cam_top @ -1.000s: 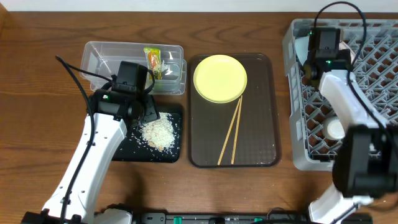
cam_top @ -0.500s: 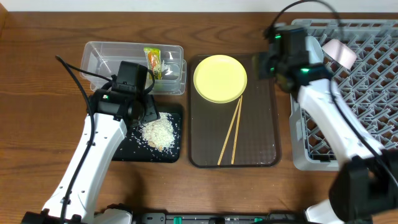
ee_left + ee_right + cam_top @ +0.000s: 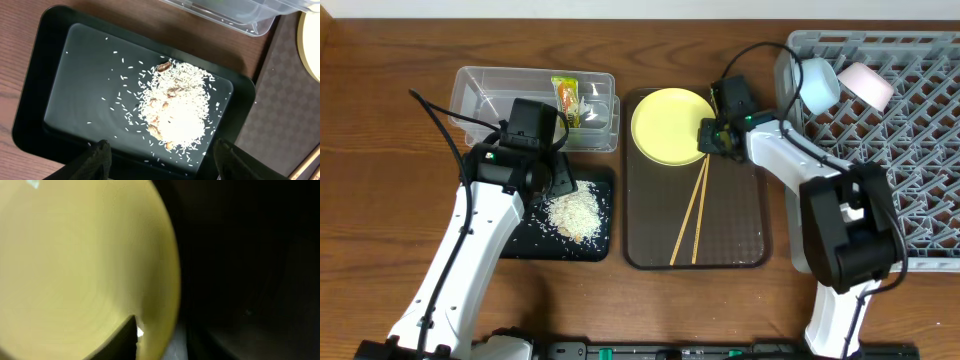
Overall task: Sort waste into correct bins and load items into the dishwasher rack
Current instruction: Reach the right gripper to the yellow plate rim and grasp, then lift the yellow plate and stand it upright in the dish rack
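The yellow plate (image 3: 670,125) lies at the back of the brown serving tray (image 3: 740,240), and the chopsticks (image 3: 692,215) lie in front of it. My right gripper (image 3: 711,139) is at the plate's right rim. In the right wrist view one finger (image 3: 126,341) rests over the plate (image 3: 75,265), and the jaws look open across the rim. My left gripper (image 3: 165,162) is open and empty above the black tray (image 3: 35,75), which holds the rice scraps (image 3: 175,112). The green-and-yellow wrapper (image 3: 565,95) lies in the clear tub (image 3: 480,85). The cup is hidden.
The grey rack (image 3: 910,150) fills the right side, with a light blue bowl (image 3: 817,82) and a pink bowl (image 3: 866,85) at its back left. The right arm reaches from the rack side across the tray's right edge. Bare wood lies in front.
My right arm has swung left, out of the rack, and come down to the yellow plate's right rim. The left arm has not moved.
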